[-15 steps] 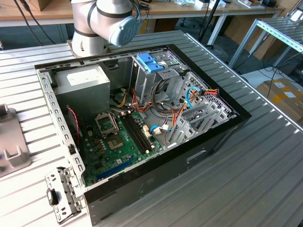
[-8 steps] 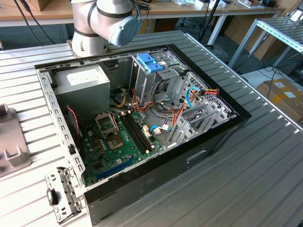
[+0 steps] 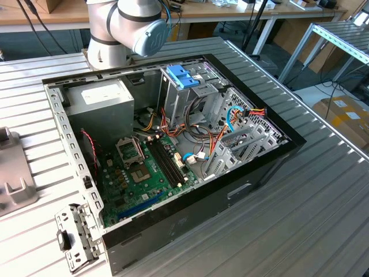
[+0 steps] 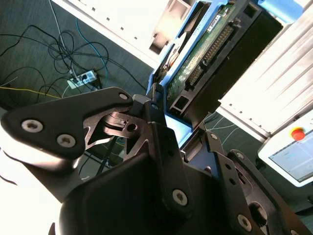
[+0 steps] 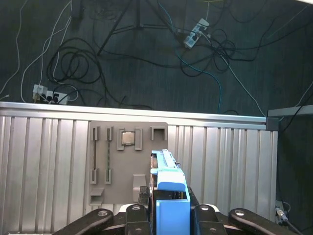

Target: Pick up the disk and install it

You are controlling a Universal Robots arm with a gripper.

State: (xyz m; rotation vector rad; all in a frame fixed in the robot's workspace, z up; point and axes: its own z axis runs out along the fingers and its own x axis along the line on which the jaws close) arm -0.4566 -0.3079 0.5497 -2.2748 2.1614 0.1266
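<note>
Claw [image 5: 169, 211] clamped on the disk [image 5: 168, 185], which stands on edge between its fingers [image 5: 140, 201]. Blue carrier and green circuit face [image 4: 205, 49] exposed; ribbed counter [image 5: 44, 161] and grey fixture plate [image 5: 128, 169] lie beyond.

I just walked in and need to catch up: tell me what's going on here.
The gripper is closed on the disk, gripping its blue carrier from both sides in the first wrist view. In the exterior view the open computer case lies on the ribbed metal table, motherboard exposed. The disk is not yet installed.
</note>
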